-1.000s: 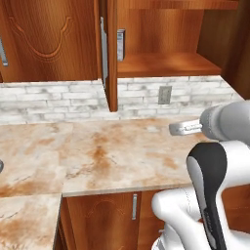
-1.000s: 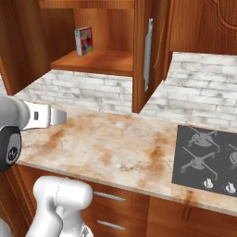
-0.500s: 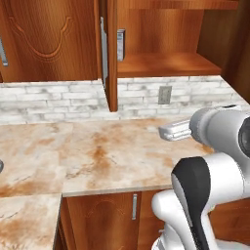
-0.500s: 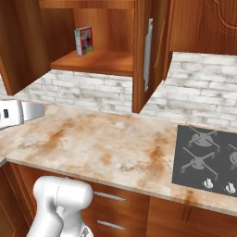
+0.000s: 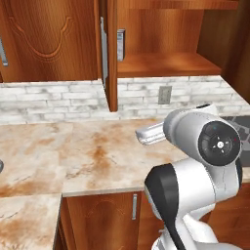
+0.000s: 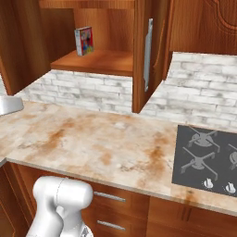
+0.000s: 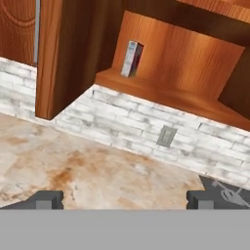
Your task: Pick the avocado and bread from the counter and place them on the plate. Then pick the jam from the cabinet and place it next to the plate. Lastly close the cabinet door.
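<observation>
One small red-labelled jam carton (image 6: 84,40) is seen upright on the reddish-brown wooden cabinet shelf (image 6: 99,61). It is judged light and rigid, best gripped across its narrow sides. The end effector (image 7: 124,199) is spread wide, empty.

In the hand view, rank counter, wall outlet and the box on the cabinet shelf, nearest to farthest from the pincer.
1. Counter, directly below the open pincer.
2. Wall outlet, ahead on the brick backsplash.
3. Box, upper middle, upright on the cabinet shelf.
</observation>
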